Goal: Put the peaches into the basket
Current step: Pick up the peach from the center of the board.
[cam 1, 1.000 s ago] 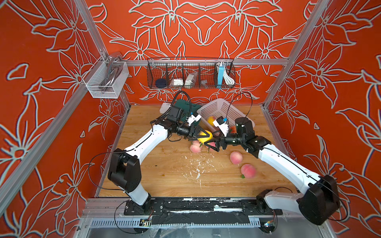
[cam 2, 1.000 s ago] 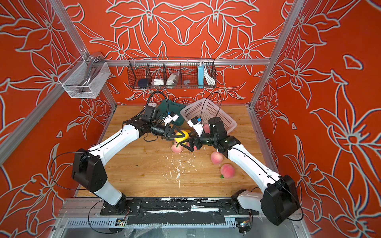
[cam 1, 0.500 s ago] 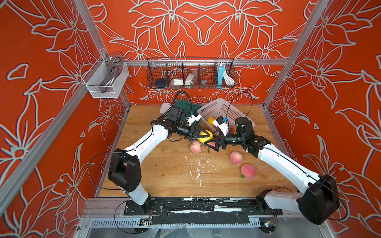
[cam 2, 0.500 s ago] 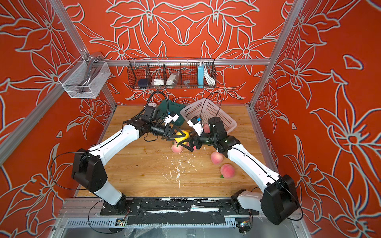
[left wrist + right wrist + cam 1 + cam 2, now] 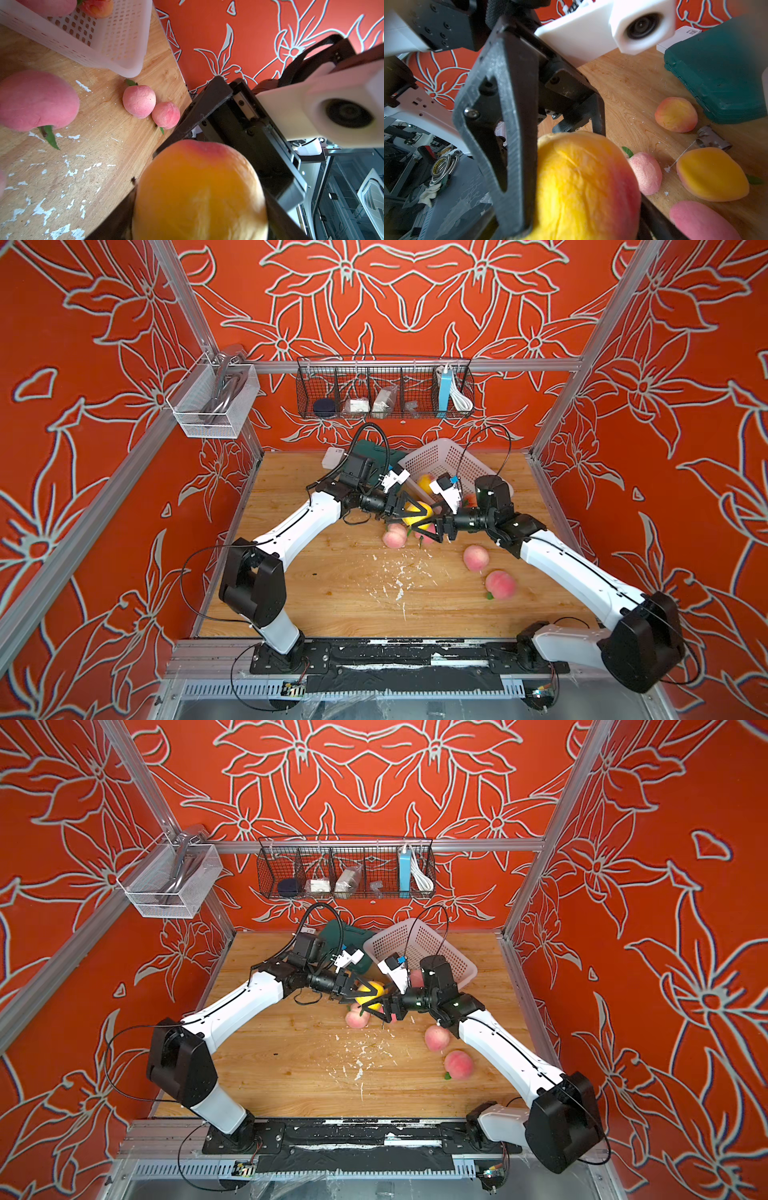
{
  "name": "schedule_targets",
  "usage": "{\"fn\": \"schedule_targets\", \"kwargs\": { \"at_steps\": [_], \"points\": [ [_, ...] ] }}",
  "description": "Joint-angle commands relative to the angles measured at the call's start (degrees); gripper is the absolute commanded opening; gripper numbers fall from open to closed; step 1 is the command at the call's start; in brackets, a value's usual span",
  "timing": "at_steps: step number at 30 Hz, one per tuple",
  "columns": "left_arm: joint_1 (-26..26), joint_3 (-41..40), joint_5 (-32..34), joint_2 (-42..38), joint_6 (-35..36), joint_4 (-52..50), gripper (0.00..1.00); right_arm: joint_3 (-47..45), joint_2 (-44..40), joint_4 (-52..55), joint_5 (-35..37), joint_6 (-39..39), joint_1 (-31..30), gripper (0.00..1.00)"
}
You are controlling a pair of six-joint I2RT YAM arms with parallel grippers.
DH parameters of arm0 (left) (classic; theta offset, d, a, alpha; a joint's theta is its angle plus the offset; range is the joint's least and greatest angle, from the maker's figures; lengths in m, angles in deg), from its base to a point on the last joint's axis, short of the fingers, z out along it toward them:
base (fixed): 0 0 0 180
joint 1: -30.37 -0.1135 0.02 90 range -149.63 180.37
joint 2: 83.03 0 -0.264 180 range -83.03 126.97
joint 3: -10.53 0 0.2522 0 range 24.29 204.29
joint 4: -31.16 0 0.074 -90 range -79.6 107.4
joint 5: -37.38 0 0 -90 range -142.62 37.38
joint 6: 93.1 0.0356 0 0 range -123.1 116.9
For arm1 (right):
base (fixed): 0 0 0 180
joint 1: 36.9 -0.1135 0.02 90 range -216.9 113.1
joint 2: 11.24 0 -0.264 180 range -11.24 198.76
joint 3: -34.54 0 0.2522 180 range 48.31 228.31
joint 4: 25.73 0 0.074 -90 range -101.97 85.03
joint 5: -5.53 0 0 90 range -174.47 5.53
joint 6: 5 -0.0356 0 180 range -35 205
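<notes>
Two robot pincers meet on one yellow peach (image 5: 199, 187) above the table (image 5: 332, 593).
The left pincer (image 5: 417, 510) grasps it; the right pincer (image 5: 380, 1006) straddles it, and I cannot tell whether it grips. Probably a handover, since the tilted basket (image 5: 440, 456), with peaches (image 5: 424, 482) inside, sits by the right arm. Pink peaches (image 5: 476, 558) lie loose on the table.

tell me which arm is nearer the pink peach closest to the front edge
Right. The right arm passes just beside the pink peach; the left arm lies well across the table.
</notes>
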Motion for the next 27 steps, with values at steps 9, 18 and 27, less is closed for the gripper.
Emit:
{"fn": "schedule_targets", "kwargs": {
  "at_steps": [9, 18, 27],
  "points": [
    [-0.9, -1.1, -1.8, -2.5, 0.6, 0.3, 0.91, 2.0, 2.9, 3.2, 0.0, -0.7, 0.2, 0.69],
    [-1.2, -1.5, -1.9, -2.6, 0.6, 0.2, 0.91, 1.6, 3.1, 3.1, -0.3, -0.7, 0.2, 0.7],
    [-1.4, -1.4, -2.0, -3.9, 0.6, -0.6, 0.92, 1.0, 2.0, 2.7, -0.4, -1.0, 0.2, 0.81]
  ]
}}
